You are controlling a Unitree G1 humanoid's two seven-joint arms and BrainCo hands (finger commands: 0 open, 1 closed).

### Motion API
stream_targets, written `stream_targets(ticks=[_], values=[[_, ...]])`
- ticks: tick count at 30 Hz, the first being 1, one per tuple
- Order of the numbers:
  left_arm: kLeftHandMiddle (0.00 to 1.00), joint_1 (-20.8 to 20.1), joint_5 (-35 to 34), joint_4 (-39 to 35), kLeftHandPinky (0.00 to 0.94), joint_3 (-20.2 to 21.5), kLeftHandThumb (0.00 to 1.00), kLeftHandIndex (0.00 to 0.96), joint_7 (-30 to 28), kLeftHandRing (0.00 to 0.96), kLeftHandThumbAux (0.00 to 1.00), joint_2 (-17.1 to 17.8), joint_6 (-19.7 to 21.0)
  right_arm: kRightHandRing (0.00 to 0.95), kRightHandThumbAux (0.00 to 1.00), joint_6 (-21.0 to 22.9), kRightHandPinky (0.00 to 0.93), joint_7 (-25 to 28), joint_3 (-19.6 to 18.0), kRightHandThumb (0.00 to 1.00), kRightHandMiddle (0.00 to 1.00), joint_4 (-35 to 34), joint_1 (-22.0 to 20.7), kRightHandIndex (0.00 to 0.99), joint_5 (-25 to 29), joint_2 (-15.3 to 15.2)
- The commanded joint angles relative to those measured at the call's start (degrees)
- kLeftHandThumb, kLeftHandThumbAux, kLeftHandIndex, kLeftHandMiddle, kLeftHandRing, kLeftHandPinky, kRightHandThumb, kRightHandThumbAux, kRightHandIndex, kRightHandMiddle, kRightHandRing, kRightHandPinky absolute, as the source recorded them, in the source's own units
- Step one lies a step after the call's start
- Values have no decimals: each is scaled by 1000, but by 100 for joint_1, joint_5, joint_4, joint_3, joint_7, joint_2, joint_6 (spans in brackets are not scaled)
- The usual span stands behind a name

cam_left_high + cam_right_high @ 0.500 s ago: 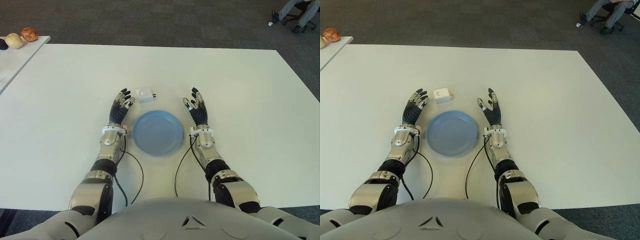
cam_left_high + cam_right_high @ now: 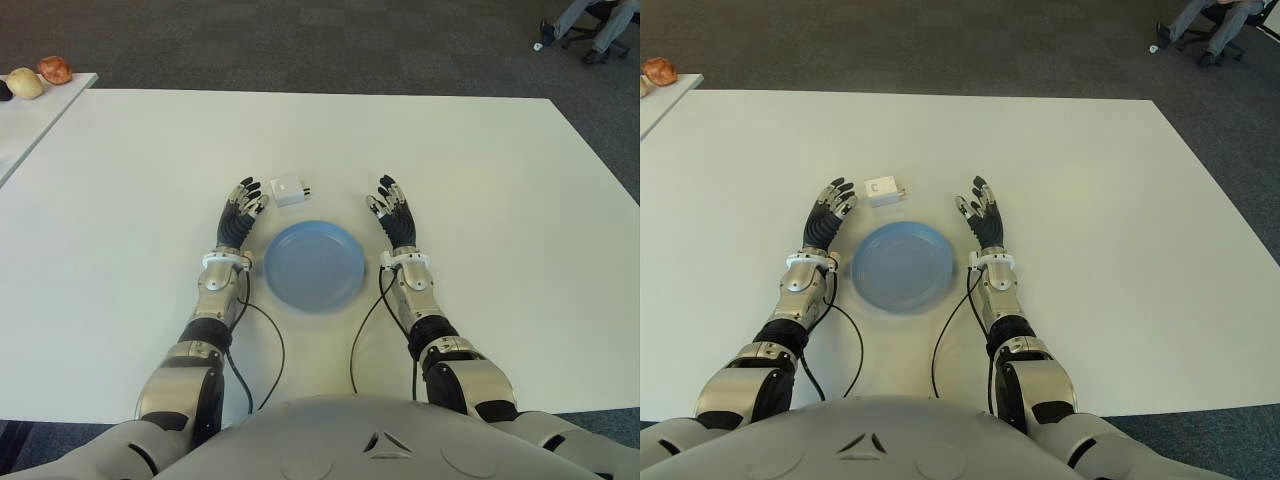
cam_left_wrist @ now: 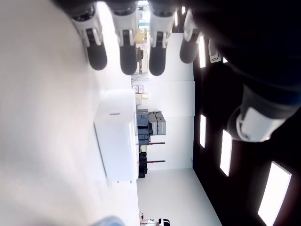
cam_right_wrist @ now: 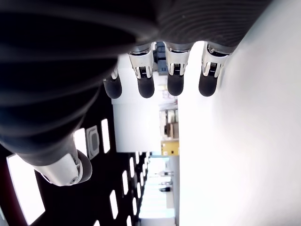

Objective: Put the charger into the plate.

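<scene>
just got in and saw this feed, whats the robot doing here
Nothing is being held yet. The white charger sits on the table just beyond the empty blue plate. The left robot hand is open beside the plate, its fingertips close to the charger; the right robot hand is open on the plate's other side.

head stereo pair looking down, wrist cameras close along fingers
</scene>
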Motion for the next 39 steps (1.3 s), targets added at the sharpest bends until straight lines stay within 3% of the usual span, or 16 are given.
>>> stream_targets(ticks=[1,13,18,20,27,31,34,39], values=[[174,280,12,318,185,6,0,127,-51,164,517,-8,271,0,620,328,0,47,-50,26,0,294,286,0,60,28],[186,215,-6,454,200,60,0,129,-14,182,535,56,192,0,625,307,0,49,-72,15,0,398,226,0,60,75],[178,234,22,360,193,95,0,112,123,177,555,111,183,0,623,332,0,50,-76,16,0,437,198,0,60,97],[178,347,-14,-5,207,179,3,109,151,181,578,268,265,0,624,345,0,48,-85,16,0,454,183,0,71,111],[195,784,144,-1882,235,605,121,132,629,208,680,837,927,0,626,352,0,74,-135,22,0,568,116,0,114,160],[183,702,192,-2278,190,743,162,141,829,185,699,998,1325,0,620,351,0,84,-157,23,0,643,75,0,106,178],[161,377,302,-2335,153,872,167,143,1129,154,726,1226,1633,0,614,359,0,88,-167,22,0,705,41,0,96,191],[106,109,333,-2774,97,1040,96,123,1239,91,825,1640,2287,0,604,332,2,92,-195,20,0,809,-8,0,103,238]])
